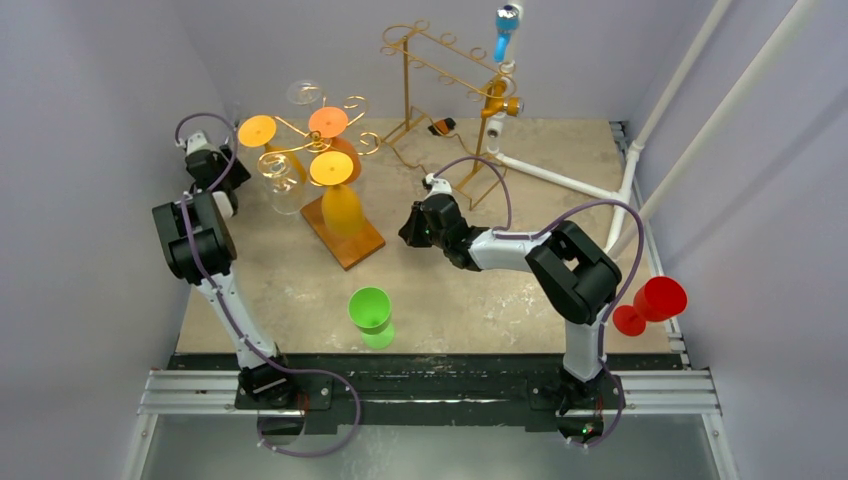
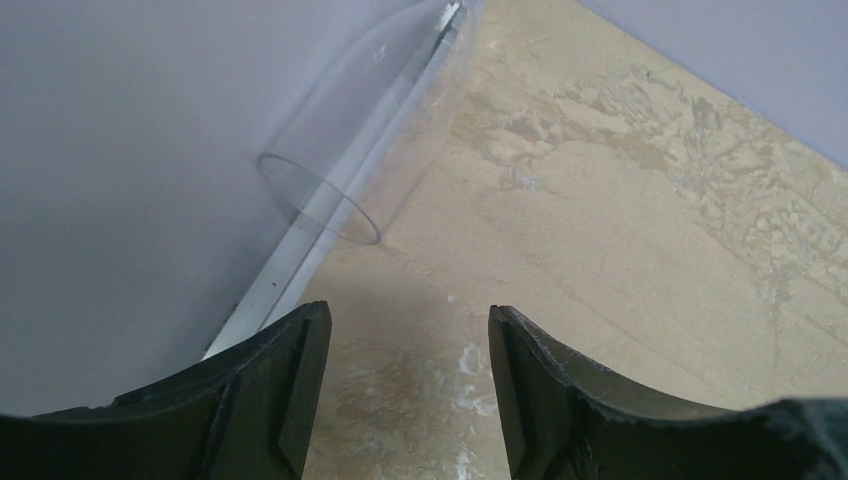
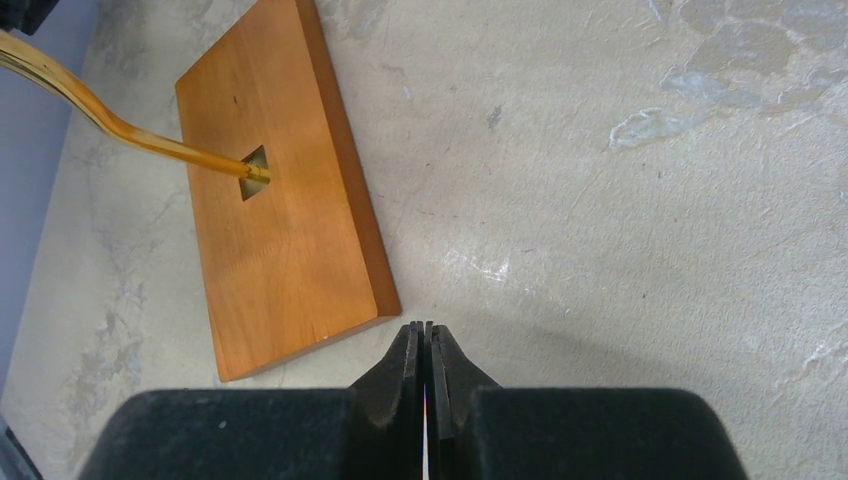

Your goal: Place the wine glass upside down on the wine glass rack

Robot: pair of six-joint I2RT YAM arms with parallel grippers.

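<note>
Left gripper [image 2: 410,322]: jaws apart, nothing between them, so it holds nothing.

Clear wine glass [image 2: 372,125]: ahead of the left gripper and off to its left, well apart from the fingertips, against the foot of the left wall [image 2: 120,150]. The open rim faces the jaws. The long axis runs away from them along the wall line, toward the far corner. I cannot tell whether it lies on the table [image 2: 620,250] or hangs; the stem and foot are out of frame.

Right gripper [image 3: 428,335]: fingers pressed together, empty, low over the table just beside the wooden base [image 3: 285,210] of the rack [image 1: 322,150].

Judgement: the left arm is clearly nearer. The reach goes forward and left, and the jaws need to straddle the glass across its axis.
</note>
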